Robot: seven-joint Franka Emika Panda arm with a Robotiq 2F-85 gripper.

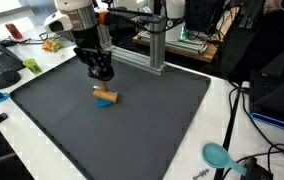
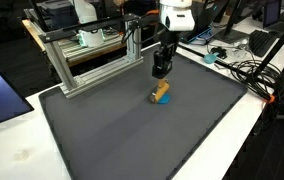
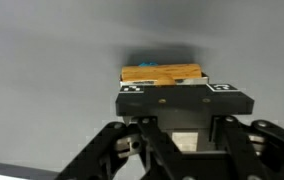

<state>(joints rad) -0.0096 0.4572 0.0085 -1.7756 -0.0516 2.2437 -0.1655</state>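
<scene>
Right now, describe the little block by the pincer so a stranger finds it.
Find the dark mat on the white table. Near the metal frame, held in the pincer, is a small block. It alone is tan-orange with a blue piece beneath it.

Robotics lab w/ office desks round it. Evidence: robot arm (image 1: pixel 74 18) at top centre, over a white table (image 2: pixel 12 140) w/ dark mat (image 1: pixel 112 120) mid-frame. Bare aluminium frame (image 2: pixel 102 74) upper left, electronics inside. Loose cables (image 2: pixel 257 75) along right edge. Screens (image 2: pixel 272 12) & desk clutter top right.
</scene>
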